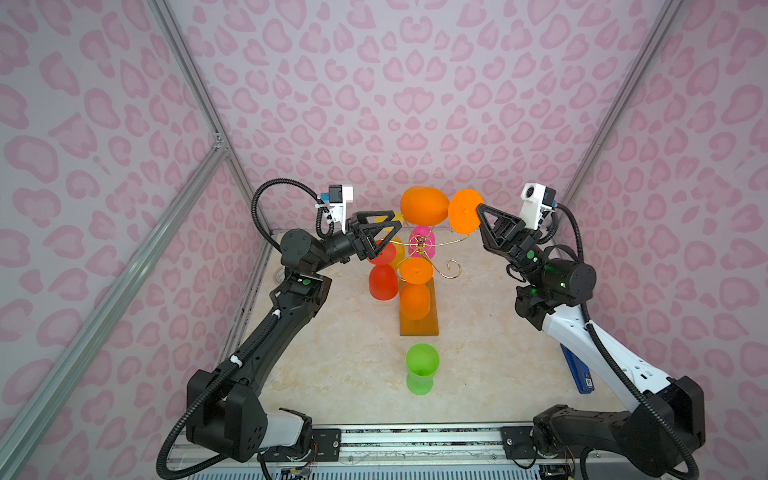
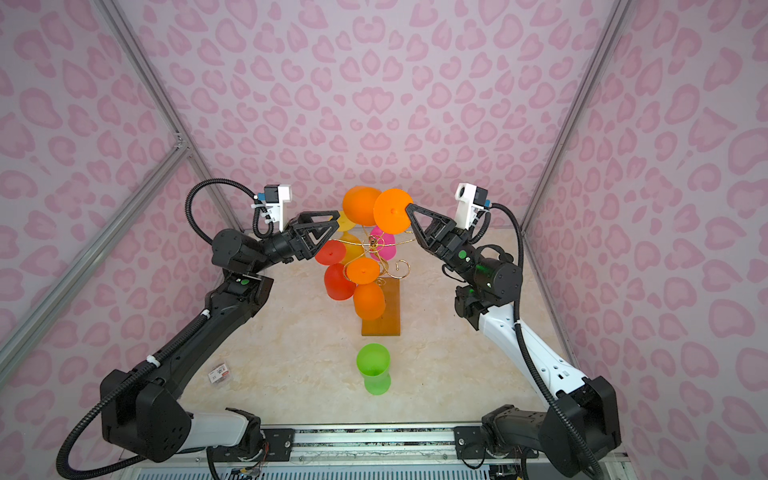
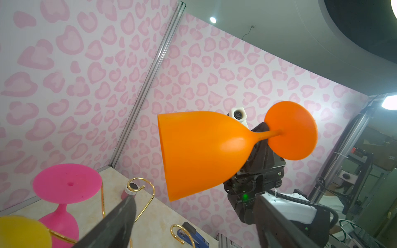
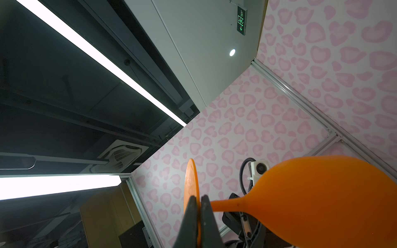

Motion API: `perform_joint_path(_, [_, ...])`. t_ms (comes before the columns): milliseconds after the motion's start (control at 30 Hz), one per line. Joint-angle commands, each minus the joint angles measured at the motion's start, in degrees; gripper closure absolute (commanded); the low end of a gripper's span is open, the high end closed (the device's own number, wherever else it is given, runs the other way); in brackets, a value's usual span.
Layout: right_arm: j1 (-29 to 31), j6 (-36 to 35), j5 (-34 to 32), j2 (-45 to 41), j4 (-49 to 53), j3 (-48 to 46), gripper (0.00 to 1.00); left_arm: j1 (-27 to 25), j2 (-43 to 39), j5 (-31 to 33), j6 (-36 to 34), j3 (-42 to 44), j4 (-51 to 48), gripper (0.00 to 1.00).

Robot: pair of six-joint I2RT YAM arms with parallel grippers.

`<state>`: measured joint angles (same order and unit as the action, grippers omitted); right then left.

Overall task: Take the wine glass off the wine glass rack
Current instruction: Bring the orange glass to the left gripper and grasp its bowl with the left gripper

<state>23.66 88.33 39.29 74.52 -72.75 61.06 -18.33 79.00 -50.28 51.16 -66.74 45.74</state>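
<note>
Wine glass (image 3: 204, 150), orange, lies sideways at my right claw (image 4: 198, 199) tip, looks clear above the rack (image 1: 432, 320); that claw is clamped on its foot disc (image 4: 190, 182). Left claw (image 1: 399, 220) gapes empty nearby. Probably light, stiff, slick plastic; the stem (image 4: 227, 205) would be a surer hold.

The right gripper (image 4: 198, 199) has its two dark fingers pinched together on the thin foot of an orange wine glass (image 4: 311, 199), the foot seen edge-on and standing up between them. The stem runs sideways from the fingers to the bowl, which lies level in the air. Behind the bowl a white camera (image 4: 258, 169) shows against the pink heart-patterned wall (image 4: 268, 120); beyond it are bright ceiling light strips (image 4: 101, 58) and a green exit sign (image 4: 241, 20).
</note>
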Motion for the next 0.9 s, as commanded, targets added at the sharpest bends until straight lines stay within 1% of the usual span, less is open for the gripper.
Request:
perform_joint_path(0, [0.4,4.6,-0.5,1.5,-7.7,0.6,1.0,0.3,0.9,0.4,1.0,0.0,4.2,0.12])
perform_joint_path(233, [1.3,6.3,0.0,4.2,-9.4,1.3,1.0,0.3,3.4,-1.6,4.5,-1.1,8.2,0.1])
perform_joint_path(367, [1.4,8.2,-0.7,5.8,-11.6,1.5,1.0,0.2,3.8,-2.7,6.3,-0.9,10.4,0.11])
perform_joint_path(467, [1.4,10.8,-1.6,7.8,-14.5,1.8,1.0,0.2,3.7,-3.2,7.3,-0.7,11.8,0.12])
perform_joint_path(533, [1.3,13.1,-2.1,9.6,-16.6,2.5,1.0,0.1,3.5,-3.5,7.6,-0.6,12.4,0.15])
perform_joint_path(667, [1.4,13.3,-2.4,11.0,-16.5,3.0,1.0,0.0,3.1,-3.9,8.3,-0.5,13.0,0.22])
perform_joint_path(867, [1.3,13.9,-2.5,12.3,-16.5,3.6,1.0,-0.1,2.5,-4.0,9.0,-0.2,13.9,0.4])
